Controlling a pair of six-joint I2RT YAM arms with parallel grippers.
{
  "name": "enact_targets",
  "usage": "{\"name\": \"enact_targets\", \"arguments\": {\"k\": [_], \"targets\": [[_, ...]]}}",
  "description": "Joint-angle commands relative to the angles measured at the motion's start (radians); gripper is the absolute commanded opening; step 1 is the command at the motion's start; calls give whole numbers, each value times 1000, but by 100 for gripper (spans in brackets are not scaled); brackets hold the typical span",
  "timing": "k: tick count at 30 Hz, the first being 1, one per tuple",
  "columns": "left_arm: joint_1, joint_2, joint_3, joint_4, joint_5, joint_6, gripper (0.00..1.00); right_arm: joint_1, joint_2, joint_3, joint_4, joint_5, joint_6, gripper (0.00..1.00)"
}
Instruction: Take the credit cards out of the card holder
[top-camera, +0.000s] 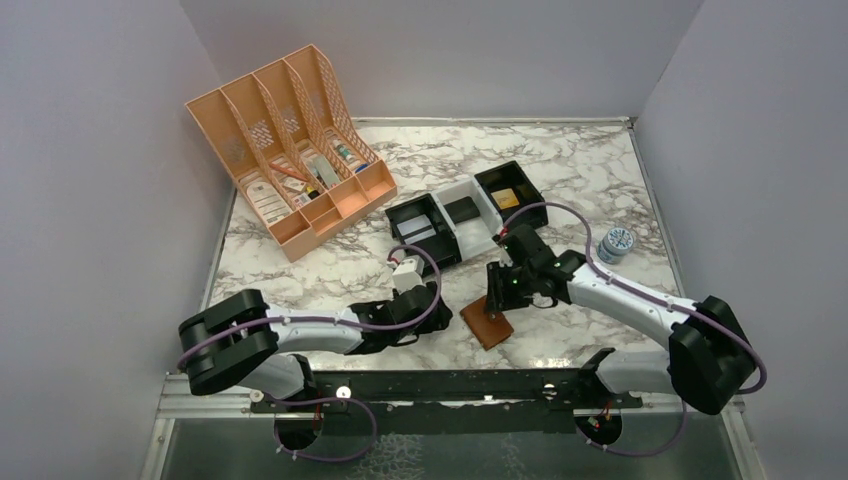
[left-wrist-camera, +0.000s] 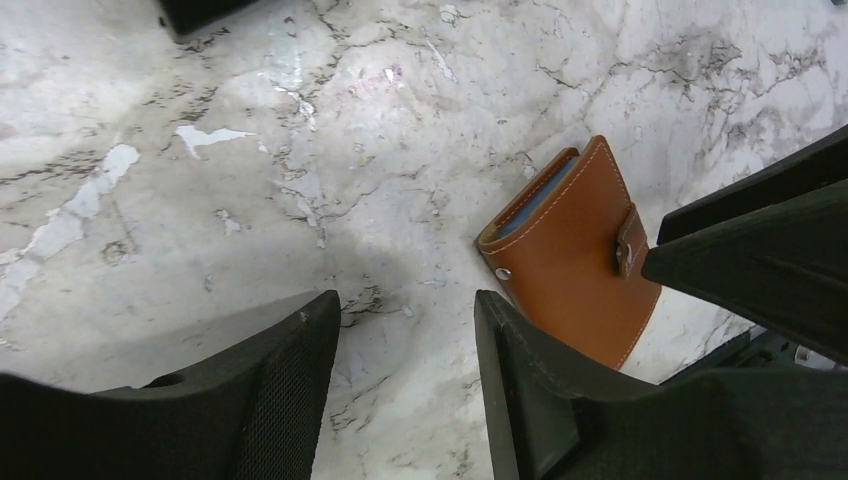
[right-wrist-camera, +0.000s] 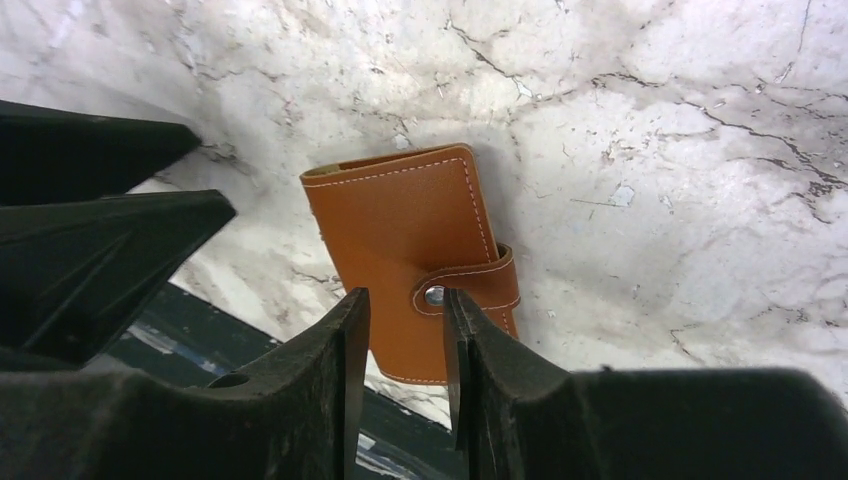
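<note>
Your right claw (right-wrist-camera: 405, 300) stands slightly parted with nothing in it, over the snap tab (right-wrist-camera: 470, 285) of the wallet (right-wrist-camera: 400, 215). Your left claw (left-wrist-camera: 405, 300) is wider apart, empty, near it. Wallet lies closed, tab snapped, on the marble surface (right-wrist-camera: 650, 150) near its front edge.

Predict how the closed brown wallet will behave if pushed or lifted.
Probably slides rather than rolls: the wallet lies flat on the smooth marble table. Likely stays shut when lifted, since its snap tab looks fastened. The stitched leather looks fairly stiff, so little sag.
</note>
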Motion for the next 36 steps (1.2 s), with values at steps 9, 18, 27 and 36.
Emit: {"name": "enact_targets", "arguments": {"k": [9, 18, 27, 36], "targets": [[4, -50, -26, 0, -26, 6, 56, 146, 169, 65, -78, 309, 46, 35], [4, 47, 28, 79, 98, 67, 56, 146, 179, 38, -53, 307, 65, 2], [-5, 140, 96, 126, 183, 104, 62, -21, 25, -59, 125, -30, 73, 1], [-11, 224, 114, 148, 204, 92, 63, -117, -60, -138, 235, -272, 136, 1]]}}
